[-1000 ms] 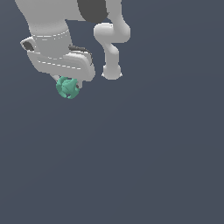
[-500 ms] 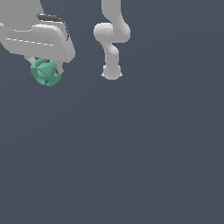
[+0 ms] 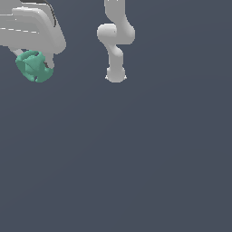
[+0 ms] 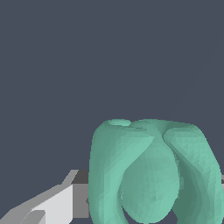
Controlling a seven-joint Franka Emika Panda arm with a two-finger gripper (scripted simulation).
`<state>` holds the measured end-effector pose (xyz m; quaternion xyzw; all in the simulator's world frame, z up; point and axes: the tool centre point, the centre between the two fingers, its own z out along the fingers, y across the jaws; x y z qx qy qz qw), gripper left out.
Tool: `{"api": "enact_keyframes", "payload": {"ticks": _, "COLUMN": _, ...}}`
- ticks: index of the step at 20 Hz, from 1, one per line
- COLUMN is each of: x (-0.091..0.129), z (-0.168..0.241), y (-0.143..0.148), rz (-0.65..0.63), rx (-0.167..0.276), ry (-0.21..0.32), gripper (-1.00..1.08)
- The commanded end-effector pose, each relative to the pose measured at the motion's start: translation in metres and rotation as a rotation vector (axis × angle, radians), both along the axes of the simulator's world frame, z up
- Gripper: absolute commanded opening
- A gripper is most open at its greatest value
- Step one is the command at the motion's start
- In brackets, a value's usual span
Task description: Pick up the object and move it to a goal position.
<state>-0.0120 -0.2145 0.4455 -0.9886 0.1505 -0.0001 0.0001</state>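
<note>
The object [image 3: 33,66] is a small teal-green lumpy blob held under my white gripper [image 3: 35,63] at the upper part of the exterior view's left. The gripper is shut on it and holds it well above the dark grey floor. In the wrist view the object [image 4: 151,173] fills the near part of the picture, with one white and grey finger [image 4: 65,199] touching its side. The other finger is mostly hidden behind the blob.
The arm's white base and lower links [image 3: 115,41] stand at the top middle of the exterior view. The dark grey floor [image 3: 136,158] spreads all around with nothing else on it.
My gripper has carried the object towards the exterior view's left and closer to the camera, so both look larger. The grip on the object has stayed the same.
</note>
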Motion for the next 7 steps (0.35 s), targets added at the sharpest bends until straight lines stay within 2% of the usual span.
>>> {"api": "enact_keyframes", "payload": {"ticks": 1, "x": 0.001, "z": 0.0034, "y": -0.002, "rz": 0.0, "rx": 0.0, "ry": 0.0, "gripper": -1.0}}
{"api": "enact_keyframes", "payload": {"ticks": 7, "x": 0.0016, "z": 0.0041, "y": -0.0026, "rz": 0.0, "rx": 0.0, "ry": 0.0, "gripper": -1.0}}
